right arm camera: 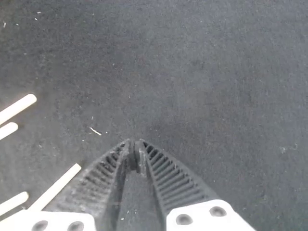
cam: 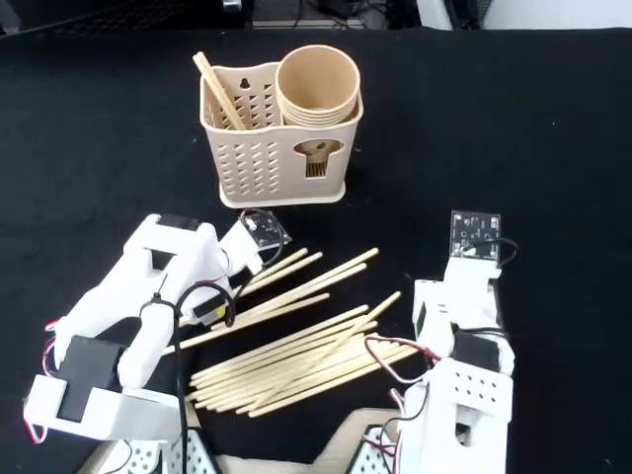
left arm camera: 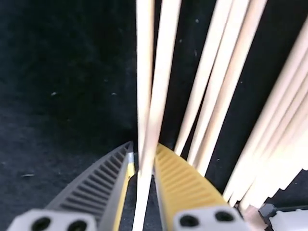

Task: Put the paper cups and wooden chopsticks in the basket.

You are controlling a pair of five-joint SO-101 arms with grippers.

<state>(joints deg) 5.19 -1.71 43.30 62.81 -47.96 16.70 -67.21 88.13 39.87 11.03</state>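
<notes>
A beige perforated basket [cam: 259, 163] stands at the back of the table. Stacked paper cups [cam: 318, 84] fill its right compartment, and a couple of wooden chopsticks [cam: 219, 91] lean in its left one. Several loose chopsticks [cam: 296, 346] lie fanned on the black cloth between the arms. My left gripper [left arm camera: 143, 161] is at the left end of this pile, shut on a chopstick [left arm camera: 153, 96] that runs out between its fingers, with a second stick pressed against it. My right gripper [right arm camera: 134, 147] is shut on nothing, low over bare cloth, with chopstick tips [right arm camera: 17, 107] off to one side.
The left arm [cam: 148, 296] covers the pile's left end and the right arm [cam: 464, 316] stands just right of it. Black cloth [cam: 513, 128] lies open around and behind the basket. The table's front edge is close behind both arm bases.
</notes>
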